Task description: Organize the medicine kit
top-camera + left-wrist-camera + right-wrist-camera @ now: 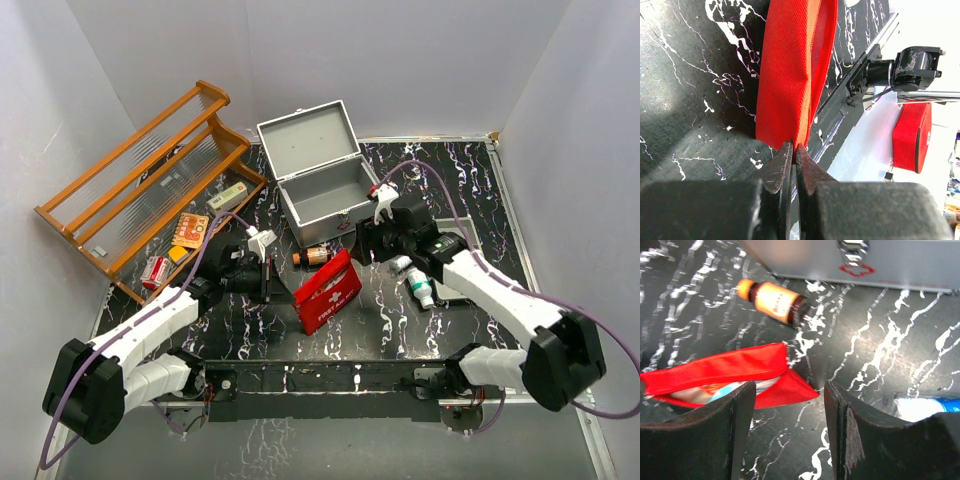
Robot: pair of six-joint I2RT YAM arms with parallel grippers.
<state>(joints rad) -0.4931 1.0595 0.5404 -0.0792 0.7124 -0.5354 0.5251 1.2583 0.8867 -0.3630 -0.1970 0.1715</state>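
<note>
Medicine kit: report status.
Left end effector shut on red pouch edge. Right end effector open, empty. Medicine kit lid up. Brown bottle lying at its front.

Table surface (480, 200): black with white marbled veining.

Wooden rack (125, 152): orange-brown frame with clear ribbed shelves, at the left rear, set at an angle to the table edges. Along its near edge lie 4 items in a row: a long white box (228, 196), an orange card (189, 230), a small yellow item and a red-and-white pack (156, 270).

Red fabric pouch (327, 291): white cross on its face, near the table centre, standing on edge and tilted. Its mouth gapes, and pale contents show inside.

Amber bottle (316, 257): orange cap, orange label, lying on its side just behind the pouch, apart from it.

White container with green markings (421, 290): lying on the table to the right of the pouch, well apart from it
</note>
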